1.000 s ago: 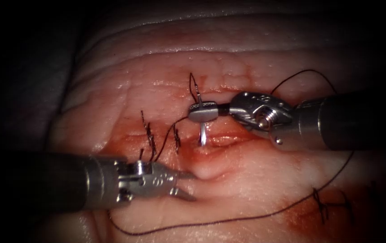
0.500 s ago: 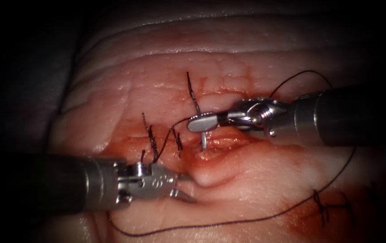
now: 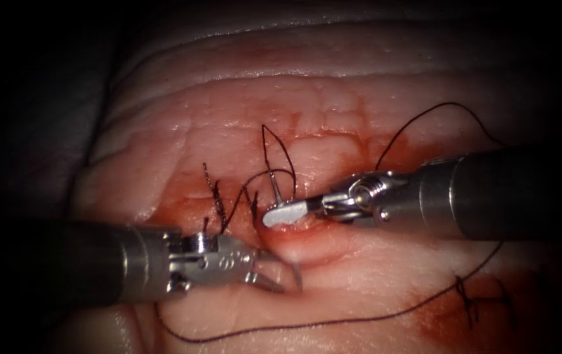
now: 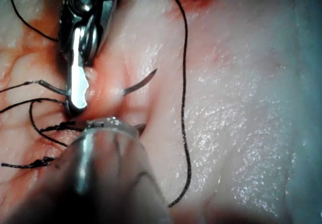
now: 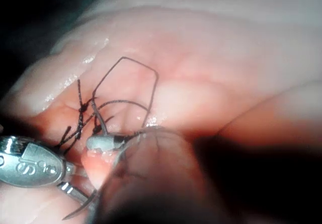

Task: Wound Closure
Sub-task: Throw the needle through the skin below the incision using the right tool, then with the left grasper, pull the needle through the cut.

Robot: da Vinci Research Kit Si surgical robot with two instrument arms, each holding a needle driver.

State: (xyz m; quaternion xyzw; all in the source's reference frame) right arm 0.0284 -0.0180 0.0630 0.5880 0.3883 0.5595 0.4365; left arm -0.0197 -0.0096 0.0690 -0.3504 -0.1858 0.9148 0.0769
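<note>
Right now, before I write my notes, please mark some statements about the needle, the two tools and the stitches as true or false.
1. The right tool is shut on the needle. True.
2. It grips the needle at the pointed tip. False: it grips near the tail end, where the thread joins.
3. The needle is in the tissue, with its tip out close to the left tool. True.
4. The left tool holds the thread. False: its jaws stand open and hold nothing.
5. The tissue has no stitches yet. False: dark stitches already sit left of the needle.
</note>
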